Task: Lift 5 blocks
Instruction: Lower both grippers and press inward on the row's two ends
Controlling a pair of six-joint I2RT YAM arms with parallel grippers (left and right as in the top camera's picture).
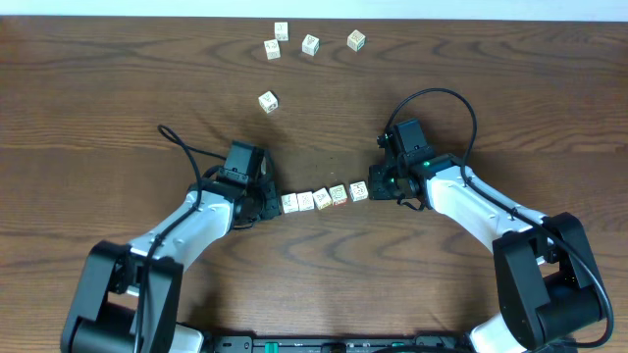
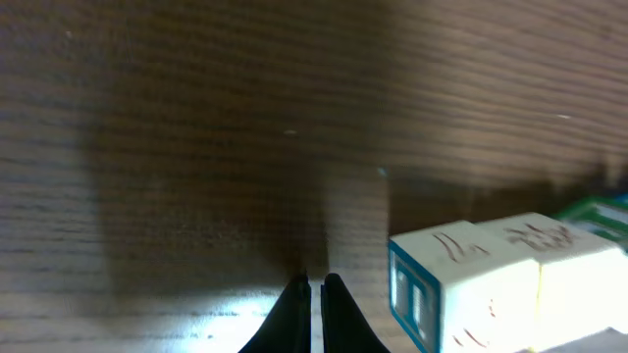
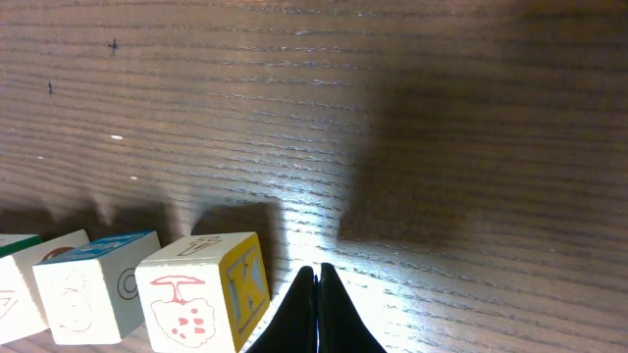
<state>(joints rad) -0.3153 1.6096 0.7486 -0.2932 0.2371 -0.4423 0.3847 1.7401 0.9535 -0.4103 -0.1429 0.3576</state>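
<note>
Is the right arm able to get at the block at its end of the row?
Probably yes: its shut claw sits right beside the end block, with nothing between them.

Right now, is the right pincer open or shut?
Shut: the right pincer has its two black halves pressed together at the tip, with nothing between them.

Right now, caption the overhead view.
Left gripper and right gripper, both shut, flank a row of five small cream wooden blocks; five more lie beyond.
</note>
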